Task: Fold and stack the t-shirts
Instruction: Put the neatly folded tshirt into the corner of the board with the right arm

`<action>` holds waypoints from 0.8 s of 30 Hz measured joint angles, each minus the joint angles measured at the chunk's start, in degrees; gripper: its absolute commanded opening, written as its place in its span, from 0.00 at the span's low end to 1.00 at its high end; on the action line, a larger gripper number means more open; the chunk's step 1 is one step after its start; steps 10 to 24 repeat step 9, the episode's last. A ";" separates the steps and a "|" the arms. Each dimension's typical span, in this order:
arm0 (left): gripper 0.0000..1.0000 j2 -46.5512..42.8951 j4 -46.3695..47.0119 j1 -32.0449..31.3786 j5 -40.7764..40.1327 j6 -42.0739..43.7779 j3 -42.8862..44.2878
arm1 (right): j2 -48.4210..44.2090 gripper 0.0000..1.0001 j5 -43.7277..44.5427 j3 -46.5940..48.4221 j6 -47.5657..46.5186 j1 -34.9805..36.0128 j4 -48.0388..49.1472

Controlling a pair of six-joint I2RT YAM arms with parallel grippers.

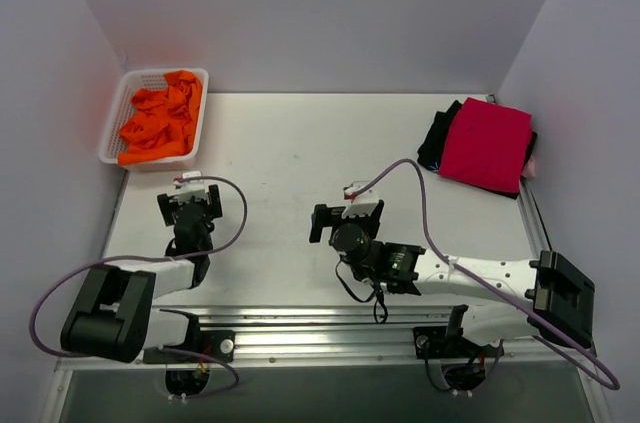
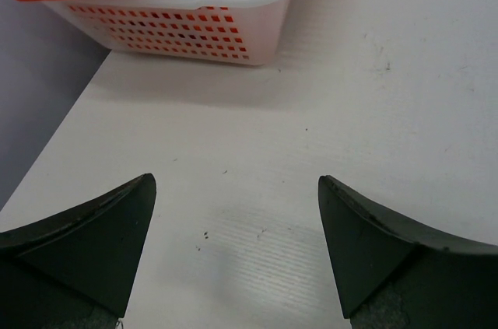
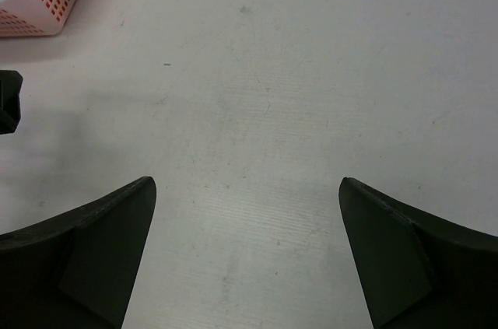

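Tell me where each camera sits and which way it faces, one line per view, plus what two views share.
Top external: above and behind, looking down at the table, with a basket of orange cloth far left and a red shirt on a black shirt far right; both arms show.
Left wrist: on the left arm, facing the basket; its open jaws show at the bottom.
Right wrist: on the right arm, facing bare table; its open jaws show at the bottom.
Shared: both wrist views catch the basket.

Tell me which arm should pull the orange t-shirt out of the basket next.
Left. The left fingers are open, empty and face the white basket close ahead, where the orange t-shirt lies crumpled. The right fingers, also open, sit mid-table, farther away.
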 measured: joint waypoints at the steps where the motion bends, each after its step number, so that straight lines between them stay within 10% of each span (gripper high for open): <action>1: 0.94 1.40 1.16 0.83 1.95 0.15 0.57 | -0.46 1.00 0.26 -0.26 0.15 0.13 0.07; 7: 0.95 14.32 9.92 4.11 8.44 0.28 5.05 | -2.95 1.00 1.68 -1.25 1.22 0.24 0.52; 24: 0.95 14.62 9.94 4.70 9.66 0.22 5.07 | -3.58 1.00 2.69 -1.88 1.95 0.44 0.57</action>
